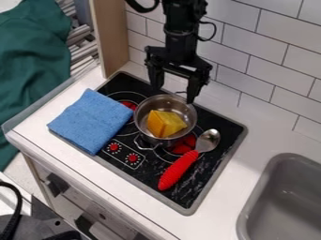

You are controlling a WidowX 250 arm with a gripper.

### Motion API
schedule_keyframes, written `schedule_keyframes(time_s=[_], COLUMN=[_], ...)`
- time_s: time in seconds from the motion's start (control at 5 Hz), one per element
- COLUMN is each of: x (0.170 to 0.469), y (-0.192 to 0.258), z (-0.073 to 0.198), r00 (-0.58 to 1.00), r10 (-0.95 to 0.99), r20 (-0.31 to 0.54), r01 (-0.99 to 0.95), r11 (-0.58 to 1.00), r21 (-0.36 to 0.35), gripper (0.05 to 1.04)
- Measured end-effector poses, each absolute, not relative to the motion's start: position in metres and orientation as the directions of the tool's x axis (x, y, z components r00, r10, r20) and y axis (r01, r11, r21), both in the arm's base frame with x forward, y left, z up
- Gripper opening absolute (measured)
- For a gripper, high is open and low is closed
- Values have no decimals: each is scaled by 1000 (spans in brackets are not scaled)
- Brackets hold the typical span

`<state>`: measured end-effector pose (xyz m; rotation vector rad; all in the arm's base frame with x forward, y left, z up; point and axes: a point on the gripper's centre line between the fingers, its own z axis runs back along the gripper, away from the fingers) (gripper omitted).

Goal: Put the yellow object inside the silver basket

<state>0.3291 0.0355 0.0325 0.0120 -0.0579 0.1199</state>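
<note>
We see the yellow block [167, 123] inside the silver pot [142, 105], lying on its bottom, with an orange face toward the pot's left side. The black gripper [175, 92] hangs at the pot's wall-side rim, its 2 fingers spread wide, with nothing between them. We can't tell whether either finger touches the rim.

The pot sits on the black cooktop [216, 169]. Just left of it we have a folded blue cloth [91, 121], partly over the cooktop's edge. Below and right of the pot lies a spoon [180, 170], its metal bowl nearest the pot and its red handle slanting away. We count 2 red knobs [132, 158] below and left of the pot. Well apart from the pot, at lower right, is a gray sink [249, 213].
</note>
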Motion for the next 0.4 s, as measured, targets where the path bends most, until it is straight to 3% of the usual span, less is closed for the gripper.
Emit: schedule_keyframes(time_s=[0.2,0.4], x=[314,307], y=[42,48], z=[47,44], r00=[984,983], r10=[157,158], r20=[86,92], r01=[-159,-159], r11=[987,987], r21=[14,8], gripper=[1003,1001])
